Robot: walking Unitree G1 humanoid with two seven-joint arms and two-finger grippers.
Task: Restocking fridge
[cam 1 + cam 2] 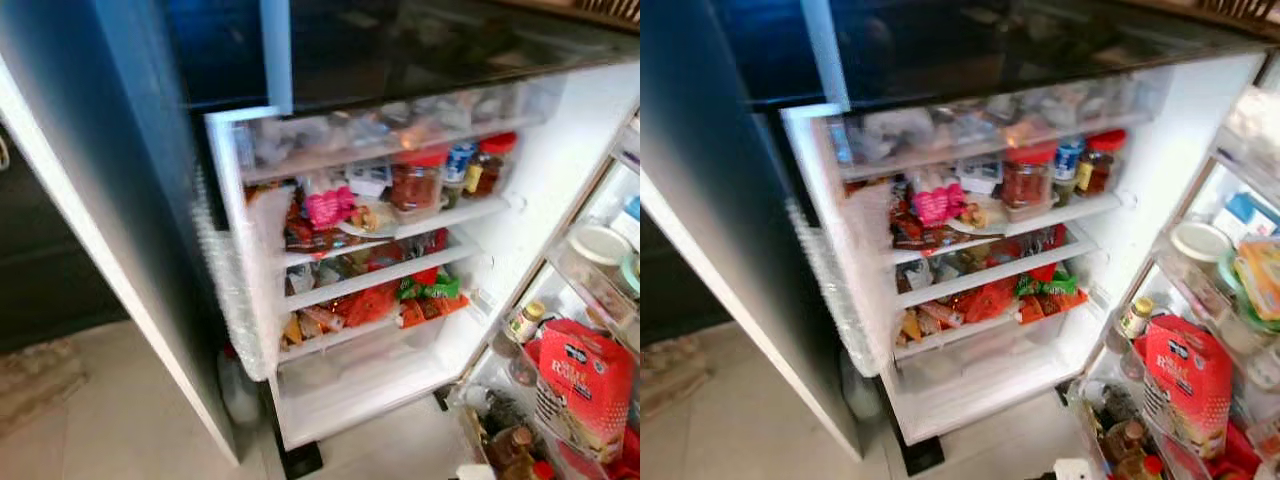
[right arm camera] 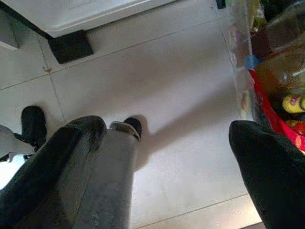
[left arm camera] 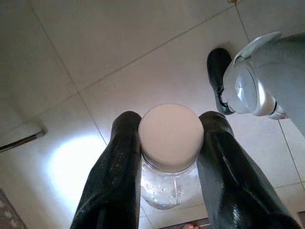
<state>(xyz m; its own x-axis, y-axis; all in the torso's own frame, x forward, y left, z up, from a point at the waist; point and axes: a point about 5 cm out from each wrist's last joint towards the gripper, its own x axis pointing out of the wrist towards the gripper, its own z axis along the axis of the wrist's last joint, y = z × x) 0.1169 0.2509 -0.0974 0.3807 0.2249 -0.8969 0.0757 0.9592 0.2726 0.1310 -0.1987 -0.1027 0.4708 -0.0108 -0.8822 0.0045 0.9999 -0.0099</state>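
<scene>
Left eye view: the fridge [image 1: 520, 170] is seen standing open, with its door swung out on the robot's right. White shelves [image 1: 400, 232] are packed with food. A jar with a red lid [image 1: 416, 182] is set on the upper shelf, beside a smaller jar with a blue top [image 1: 459, 162]. A pink packet [image 1: 330, 207] is laid further left on the same shelf. Red and green packets [image 1: 425, 290] are piled on the lower shelves. On the right, a red bag [image 1: 583, 385] is stood in the door rack [image 1: 600, 290], with small bottles [image 1: 524, 322] near it.

Right eye view: the same open fridge is shown, a little blurred. A round white tub [image 1: 1200, 241] is kept in the door rack, above the red bag.

Left wrist view: a clear bottle [image 3: 170, 183] with a white cap [image 3: 170, 131] is held by the left gripper [image 3: 170, 157]. The two black fingers [image 3: 116, 176] are pressed against the bottle's neck, one on each side. Pale floor tiles [image 3: 119, 52] are seen below, and a grey robot foot [image 3: 259, 81] too.

Right wrist view: the right gripper [image 2: 186, 162] is held wide apart, with nothing between its fingers [image 2: 267, 167]. It is hung over the floor, near the bottom of the fridge and the door rack.
</scene>
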